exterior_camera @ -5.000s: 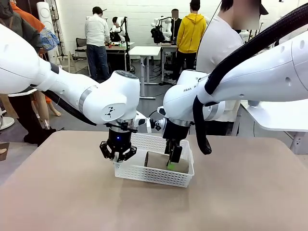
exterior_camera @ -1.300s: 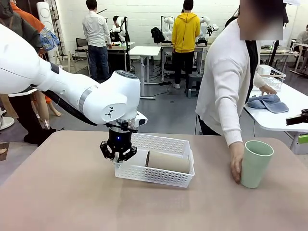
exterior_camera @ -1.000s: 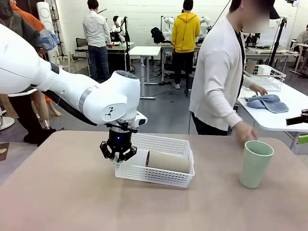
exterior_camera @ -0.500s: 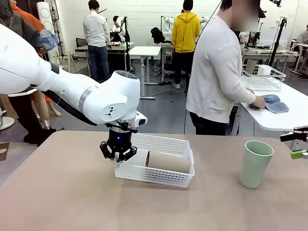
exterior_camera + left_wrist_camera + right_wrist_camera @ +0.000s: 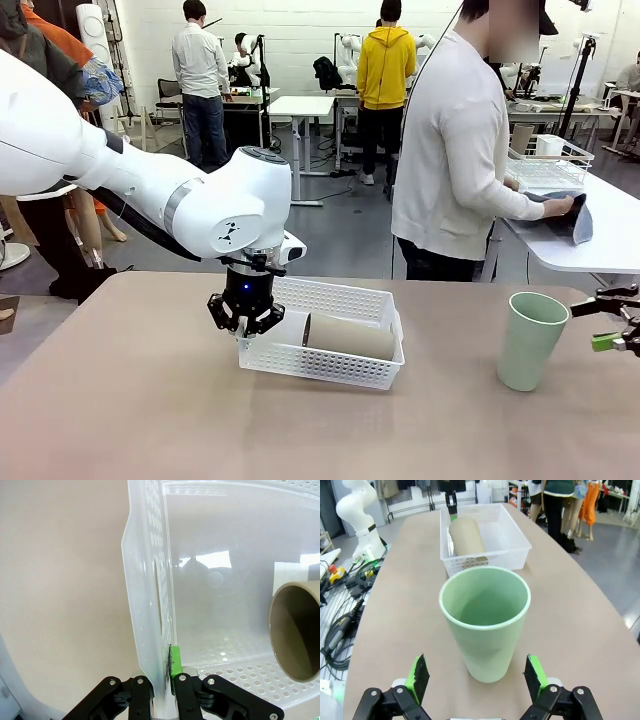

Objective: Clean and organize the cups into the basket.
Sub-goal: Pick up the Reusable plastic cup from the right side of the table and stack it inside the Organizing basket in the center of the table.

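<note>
1. Left of centre on the tan surface (image 5: 150, 420) sits the white basket (image 5: 330, 368), its sides full of small holes.
2. A brown cup (image 5: 350, 337) lies on its side inside the basket, along its length. The cup's open mouth faces the basket's left end.
3. The left pincer (image 5: 245, 318) comes down from above at that left end and is closed on the basket's wall. In the left wrist view its fingers (image 5: 175, 662) pinch the thin wall, one inside and one outside, and the brown cup's mouth (image 5: 295, 630) shows farther along the basket floor.
4. A green cup (image 5: 532, 340) stands upright, mouth up, near the right side of the surface and well apart from the basket.
5. The right pincer (image 5: 605, 322) is at the right edge of the front view, just beside the green cup and not touching it. Its jaws are spread wide and hold nothing. From its own wrist, the green cup (image 5: 485, 615) stands just ahead of the two green pads, with the basket (image 5: 510, 545) beyond it.
6. A person (image 5: 455, 150) stands at the far side, turned toward another table, one hand on a dark cloth (image 5: 575, 215).
</note>
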{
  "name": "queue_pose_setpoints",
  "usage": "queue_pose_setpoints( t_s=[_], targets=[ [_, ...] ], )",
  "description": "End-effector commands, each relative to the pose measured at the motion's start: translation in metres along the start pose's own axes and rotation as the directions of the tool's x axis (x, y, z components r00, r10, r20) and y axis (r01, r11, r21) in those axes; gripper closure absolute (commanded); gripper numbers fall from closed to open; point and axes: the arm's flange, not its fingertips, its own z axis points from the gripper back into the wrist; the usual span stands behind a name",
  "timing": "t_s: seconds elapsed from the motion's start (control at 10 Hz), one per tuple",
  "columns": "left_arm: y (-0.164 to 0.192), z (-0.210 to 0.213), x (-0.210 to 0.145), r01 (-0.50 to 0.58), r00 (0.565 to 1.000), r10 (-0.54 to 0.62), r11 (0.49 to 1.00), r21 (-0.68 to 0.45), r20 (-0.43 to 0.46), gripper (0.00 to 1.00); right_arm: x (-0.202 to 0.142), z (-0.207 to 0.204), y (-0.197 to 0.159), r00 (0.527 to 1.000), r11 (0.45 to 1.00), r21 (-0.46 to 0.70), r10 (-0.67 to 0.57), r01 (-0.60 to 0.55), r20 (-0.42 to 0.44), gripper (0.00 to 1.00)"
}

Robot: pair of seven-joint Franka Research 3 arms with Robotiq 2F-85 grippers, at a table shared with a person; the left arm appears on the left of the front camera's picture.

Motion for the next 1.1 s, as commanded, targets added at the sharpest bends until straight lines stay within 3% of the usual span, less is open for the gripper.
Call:
queue_pose_setpoints(
  t_s=[0.0, 0.5, 1.0],
  targets=[
    [0.0, 0.001, 0.0, 0.001, 1.0, -0.001, 1.0, 0.0, 0.002, 1.0, -0.013, -0.017, -0.018, 1.0, 1.0, 0.02, -0.014, 0.015, -0.028, 0.0],
    [0.0, 0.001, 0.0, 0.001, 1.0, -0.001, 1.0, 0.0, 0.002, 1.0, -0.025, -0.042, -0.031, 0.998, 0.997, 0.065, -0.035, 0.038, -0.043, 0.0],
    [0.0, 0.001, 0.0, 0.001, 1.0, -0.001, 1.0, 0.0, 0.002, 1.0, -0.025, -0.064, -0.03, 1.0, 0.99, 0.138, 0.019, -0.018, -0.006, 0.0]
  ],
)
